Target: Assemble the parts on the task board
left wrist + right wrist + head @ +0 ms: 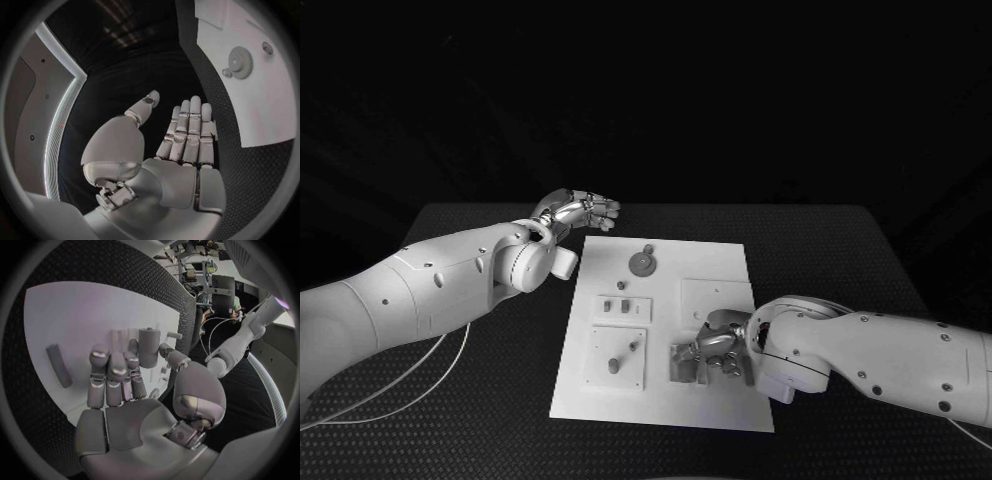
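Note:
The white task board point(668, 330) lies in the middle of the black table. My right hand point(715, 350) is over the board's near right part, by a small fixture point(684, 364). In the right wrist view a grey cylindrical part point(149, 346) stands upright between this hand's thumb and a fingertip point(133, 346), apparently pinched. My left hand point(578, 212) hovers off the board's far left corner; its fingers point(187, 130) are straight, the thumb is apart, and it holds nothing. A gear point(643, 262) lies on the far part of the board.
The gear point(240, 62) has a small round piece point(267, 47) beside it. A flat bar point(58, 365) lies on the board point(81, 315) beside my right hand. Small pieces point(625, 305) and a plate with pegs point(620, 355) occupy the board's left side. Cables point(430, 370) run over the table's left part.

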You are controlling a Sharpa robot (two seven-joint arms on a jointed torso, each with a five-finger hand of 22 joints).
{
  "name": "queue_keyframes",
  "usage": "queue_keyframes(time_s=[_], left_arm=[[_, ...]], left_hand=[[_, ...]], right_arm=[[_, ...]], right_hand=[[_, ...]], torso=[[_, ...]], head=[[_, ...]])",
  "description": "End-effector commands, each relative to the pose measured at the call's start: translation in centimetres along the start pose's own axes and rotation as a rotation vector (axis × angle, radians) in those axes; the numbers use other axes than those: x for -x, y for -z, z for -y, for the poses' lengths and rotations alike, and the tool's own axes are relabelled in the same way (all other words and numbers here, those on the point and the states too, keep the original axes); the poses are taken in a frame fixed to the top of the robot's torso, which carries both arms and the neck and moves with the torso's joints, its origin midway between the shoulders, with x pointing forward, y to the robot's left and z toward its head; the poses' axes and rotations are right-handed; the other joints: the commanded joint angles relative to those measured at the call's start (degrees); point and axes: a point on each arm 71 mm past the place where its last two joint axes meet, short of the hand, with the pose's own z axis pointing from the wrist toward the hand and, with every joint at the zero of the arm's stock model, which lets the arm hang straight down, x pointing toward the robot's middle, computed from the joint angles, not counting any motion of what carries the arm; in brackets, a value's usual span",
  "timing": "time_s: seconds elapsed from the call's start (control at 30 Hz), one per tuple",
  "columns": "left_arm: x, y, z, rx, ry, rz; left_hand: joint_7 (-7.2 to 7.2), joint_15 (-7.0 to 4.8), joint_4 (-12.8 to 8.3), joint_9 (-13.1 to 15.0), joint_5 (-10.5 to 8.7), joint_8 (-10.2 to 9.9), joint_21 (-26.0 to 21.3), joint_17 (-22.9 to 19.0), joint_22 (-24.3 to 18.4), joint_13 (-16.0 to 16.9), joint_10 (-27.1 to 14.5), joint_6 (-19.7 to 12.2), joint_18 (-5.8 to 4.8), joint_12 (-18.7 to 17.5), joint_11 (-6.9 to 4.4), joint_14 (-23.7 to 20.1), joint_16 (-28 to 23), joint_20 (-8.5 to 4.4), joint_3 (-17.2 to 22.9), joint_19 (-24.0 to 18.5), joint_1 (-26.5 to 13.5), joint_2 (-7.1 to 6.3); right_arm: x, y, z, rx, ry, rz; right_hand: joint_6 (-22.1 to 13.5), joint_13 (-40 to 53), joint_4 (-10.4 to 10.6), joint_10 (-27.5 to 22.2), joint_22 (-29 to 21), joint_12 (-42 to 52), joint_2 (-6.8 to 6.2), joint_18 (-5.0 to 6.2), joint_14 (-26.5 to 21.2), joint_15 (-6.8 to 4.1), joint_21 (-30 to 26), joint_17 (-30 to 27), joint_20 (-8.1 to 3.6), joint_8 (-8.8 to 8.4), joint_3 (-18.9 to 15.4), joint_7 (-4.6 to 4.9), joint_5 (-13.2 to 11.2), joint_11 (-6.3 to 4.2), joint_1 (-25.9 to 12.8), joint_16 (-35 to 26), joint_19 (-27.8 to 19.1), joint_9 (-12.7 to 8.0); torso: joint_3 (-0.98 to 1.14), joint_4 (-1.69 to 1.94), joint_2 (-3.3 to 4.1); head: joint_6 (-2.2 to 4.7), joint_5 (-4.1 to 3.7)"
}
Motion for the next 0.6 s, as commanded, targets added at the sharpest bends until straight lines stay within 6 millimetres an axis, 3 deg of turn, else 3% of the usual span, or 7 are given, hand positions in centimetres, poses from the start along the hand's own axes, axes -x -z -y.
queue_keyframes(time_s=[0.03,0.6], left_arm=[[-0.24,-0.05,0.14,-0.006,0.009,-0.014],[-0.2,-0.03,0.13,-0.006,0.009,-0.014]], left_hand=[[-0.26,0.42,0.23,-0.09,-0.26,0.18,-0.37,0.07,0.06,-0.07,-0.05,-0.17,0.71,0.17,0.14,-0.07,-0.33,-0.05,-0.13,0.27,-0.6,0.12],[-0.25,0.42,0.25,-0.12,-0.27,0.21,-0.44,0.16,0.1,-0.12,-0.06,-0.18,0.73,0.17,0.15,-0.07,-0.42,-0.05,-0.11,0.27,-0.58,0.11]], right_arm=[[-0.43,-0.25,0.51,-0.022,0.015,-0.01],[-0.3,-0.12,0.61,-0.007,0.048,0.004]], right_hand=[[-0.53,0.1,-0.06,-0.4,0.46,-0.23,-0.07,1.69,-0.3,-0.16,0.3,0.07,-0.03,-0.57,-0.65,0.38,0.13,0.07,-0.61,-0.28,-0.34,-0.01],[-0.7,0.25,-1.2,-0.6,0.4,-0.27,-0.44,1.69,-0.41,-0.18,0.27,0.19,-0.24,-0.71,-1.93,0.38,0.14,0.07,0.3,-0.37,-0.59,0.21]], torso=[[-0.04,0.0,-0.01],[-0.02,-0.01,-0.01]], head=[[-0.01,0.02],[-0.06,0.02]])
